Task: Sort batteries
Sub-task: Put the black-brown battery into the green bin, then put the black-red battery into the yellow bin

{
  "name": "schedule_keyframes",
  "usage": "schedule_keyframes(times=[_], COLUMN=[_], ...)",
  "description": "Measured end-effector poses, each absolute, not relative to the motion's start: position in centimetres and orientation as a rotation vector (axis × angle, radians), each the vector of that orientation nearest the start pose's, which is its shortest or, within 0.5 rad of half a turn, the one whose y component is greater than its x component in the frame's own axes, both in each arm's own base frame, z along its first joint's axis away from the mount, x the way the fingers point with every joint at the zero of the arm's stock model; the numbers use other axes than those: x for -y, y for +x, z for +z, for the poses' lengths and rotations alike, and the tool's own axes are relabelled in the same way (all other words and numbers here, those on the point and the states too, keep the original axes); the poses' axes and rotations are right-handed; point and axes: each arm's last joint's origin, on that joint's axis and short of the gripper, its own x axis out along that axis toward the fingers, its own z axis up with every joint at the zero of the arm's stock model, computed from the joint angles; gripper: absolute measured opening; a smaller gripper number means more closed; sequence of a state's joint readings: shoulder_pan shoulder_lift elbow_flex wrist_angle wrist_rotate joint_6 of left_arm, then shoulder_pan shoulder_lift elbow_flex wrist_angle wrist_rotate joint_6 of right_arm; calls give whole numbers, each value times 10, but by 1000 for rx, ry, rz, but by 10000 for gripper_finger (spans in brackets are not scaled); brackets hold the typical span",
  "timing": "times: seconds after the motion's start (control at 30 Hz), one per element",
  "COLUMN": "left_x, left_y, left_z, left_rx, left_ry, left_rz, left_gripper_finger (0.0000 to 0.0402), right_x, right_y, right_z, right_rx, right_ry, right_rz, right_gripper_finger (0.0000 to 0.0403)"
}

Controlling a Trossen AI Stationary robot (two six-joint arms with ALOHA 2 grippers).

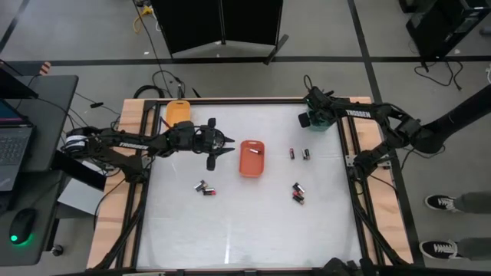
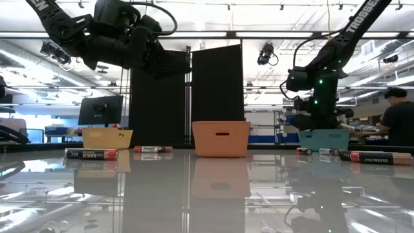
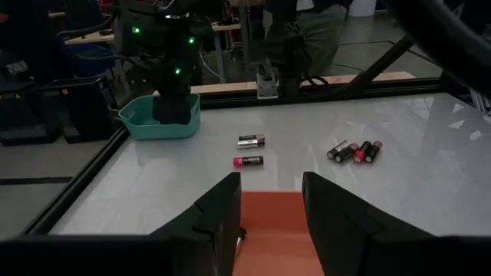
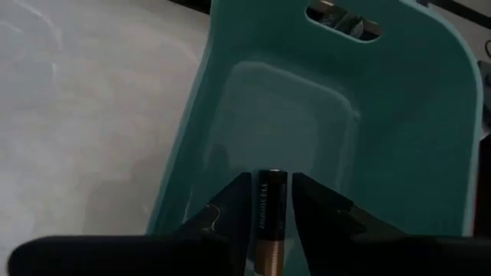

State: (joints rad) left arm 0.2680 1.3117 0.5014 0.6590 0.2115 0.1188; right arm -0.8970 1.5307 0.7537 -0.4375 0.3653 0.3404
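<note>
My right gripper [image 4: 270, 201] hangs over the teal tray [image 4: 337, 115] at the table's far right [image 1: 316, 119], letting go of a dark, copper-banded battery [image 4: 270, 222]. At mid-table my left gripper [image 3: 268, 207] stands open, clear of the red-orange tray [image 1: 252, 157], whose far wall [image 3: 276, 230] shows between its fingers. One battery [image 1: 257, 152] lies inside that tray. Loose batteries lie flat on the table: three [image 1: 299, 154] right of the tray, a cluster [image 1: 298, 192] nearer the front, another cluster [image 1: 204, 188] at front left. My right gripper has the battery's long sides [image 4: 268, 195] between its two fingers, which lie along the battery. The fingers come slanting down from above. The battery is clear of the teal tray, its free end pointing down at the tray's floor.
An orange tray [image 1: 178, 113] stands at the far left corner. A wooden frame [image 1: 345, 138] edges the white table. A person's shoes [image 1: 443, 203] show beyond the right edge. The front third of the table [image 1: 245, 238] is bare.
</note>
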Motion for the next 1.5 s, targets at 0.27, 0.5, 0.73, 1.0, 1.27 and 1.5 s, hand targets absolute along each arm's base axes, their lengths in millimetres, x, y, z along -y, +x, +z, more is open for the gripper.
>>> schedule_keyframes(times=[0.27,0.5,0.73,1.0,1.27,1.5], left_x=[-63,-63,-62,-50,-31,-17], left_y=[252,252,250,234,211,187], left_z=[208,208,207,219,227,219], left_rx=[-151,-151,-182,-238,-344,-553], left_ry=[82,82,74,67,53,-28], left_rz=[47,47,42,-7,-73,-96], left_gripper_finger=[147,147,147,146,90,19], right_x=[203,177,131,74,18,-11], right_y=[149,155,178,215,237,247], right_z=[166,214,238,228,229,228], right_rx=[-1045,-1010,-887,-729,-572,-511], right_ry=[556,462,336,258,196,179], right_rz=[-1287,-1206,-1039,-811,-705,-613], right_gripper_finger=[113,61,16,10,9,10])
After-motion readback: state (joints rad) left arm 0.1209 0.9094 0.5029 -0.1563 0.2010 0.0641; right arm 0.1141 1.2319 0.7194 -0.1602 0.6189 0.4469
